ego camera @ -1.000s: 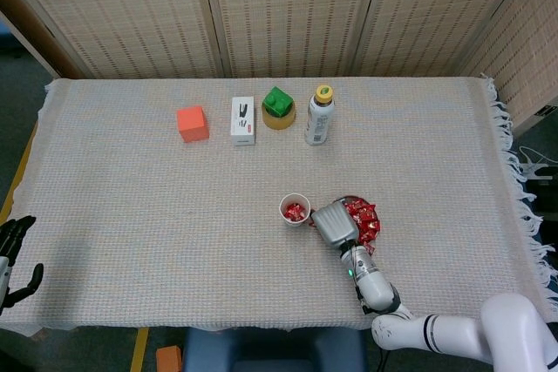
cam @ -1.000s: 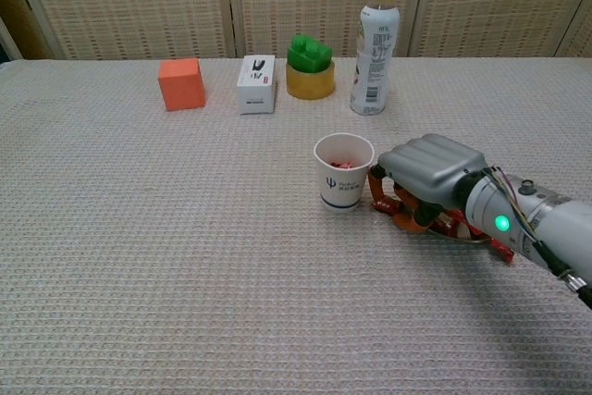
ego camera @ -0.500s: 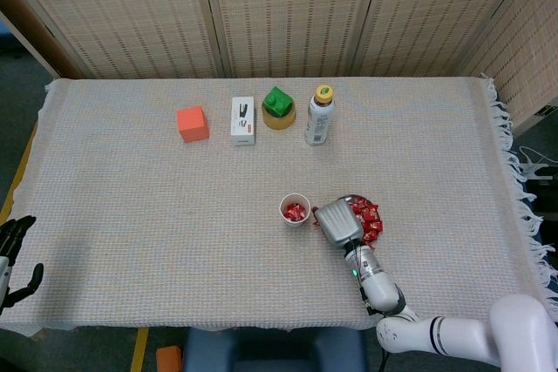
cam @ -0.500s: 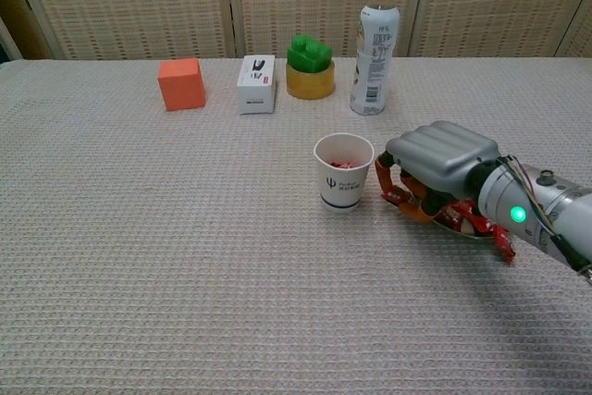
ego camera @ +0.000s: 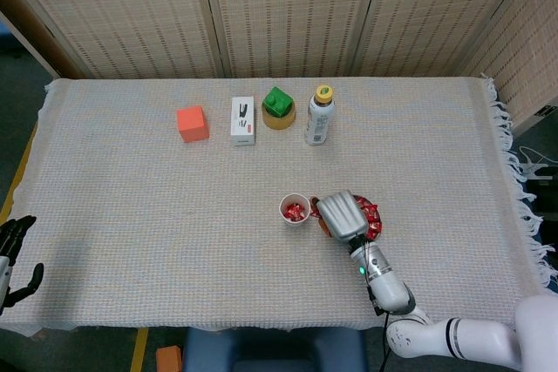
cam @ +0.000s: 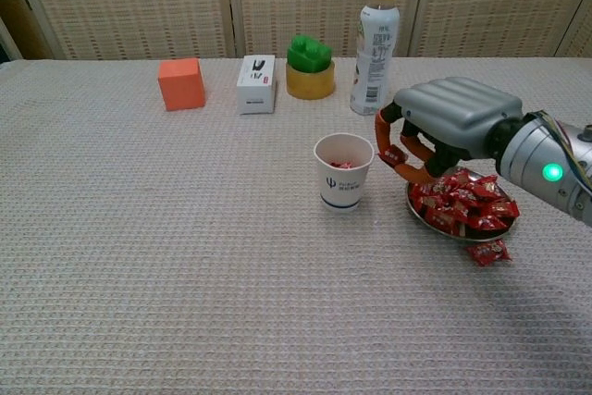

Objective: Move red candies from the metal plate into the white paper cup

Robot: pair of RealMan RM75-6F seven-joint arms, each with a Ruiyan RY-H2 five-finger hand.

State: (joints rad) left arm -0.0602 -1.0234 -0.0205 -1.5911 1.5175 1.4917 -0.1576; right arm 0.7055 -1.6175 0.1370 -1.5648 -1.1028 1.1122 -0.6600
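A white paper cup (cam: 343,171) (ego camera: 295,209) with red candies inside stands mid-table. Just right of it lies the metal plate (cam: 435,228) (ego camera: 377,214), heaped with red candies (cam: 467,203). One more candy (cam: 488,251) lies on the cloth by the plate's near rim. My right hand (cam: 446,122) (ego camera: 342,214) hovers above the plate's left edge, raised off the heap, and pinches a red candy (cam: 393,155) in its fingertips close to the cup's right rim. My left hand (ego camera: 12,252) hangs over the table's left near corner, fingers apart and holding nothing.
Along the back stand an orange cube (cam: 181,83), a white box (cam: 256,83), a green block on a yellow roll (cam: 310,67) and a yellow-capped bottle (cam: 374,48). A woven cloth (cam: 185,256) covers the table.
My right hand has lifted up off the plate and shifted back, carrying a candy toward the cup's rim. The heap of candies on the plate now shows. The left hand stayed put.
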